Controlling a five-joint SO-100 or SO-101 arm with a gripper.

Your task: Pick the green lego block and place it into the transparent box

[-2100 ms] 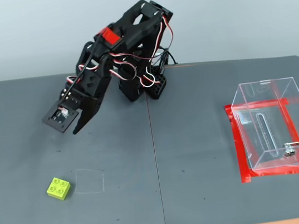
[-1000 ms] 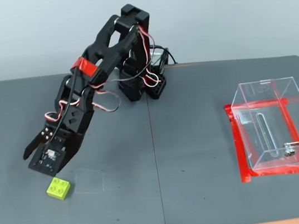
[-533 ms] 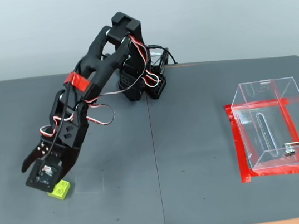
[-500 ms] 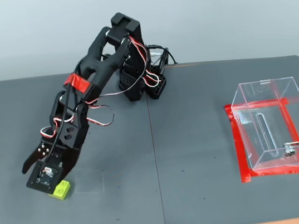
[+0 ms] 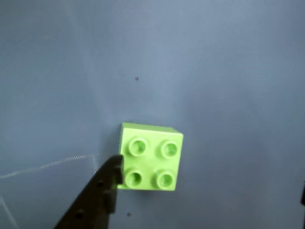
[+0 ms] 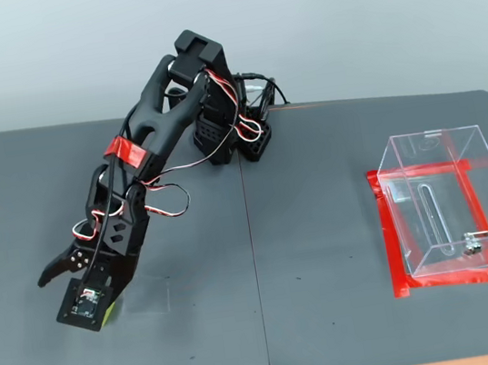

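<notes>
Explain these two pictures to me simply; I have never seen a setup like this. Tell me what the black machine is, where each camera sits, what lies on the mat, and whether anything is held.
The black machine is a small robot arm bolted to a grey mat. The fixed view looks at it from the front and above. The wrist view comes from a camera on the arm itself, looking straight down. The hand is open and low over the green lego block, with one finger beside the block's edge. Nothing is held yet. To the right in the fixed view stands the transparent box, which is empty, on red tape.
</notes>
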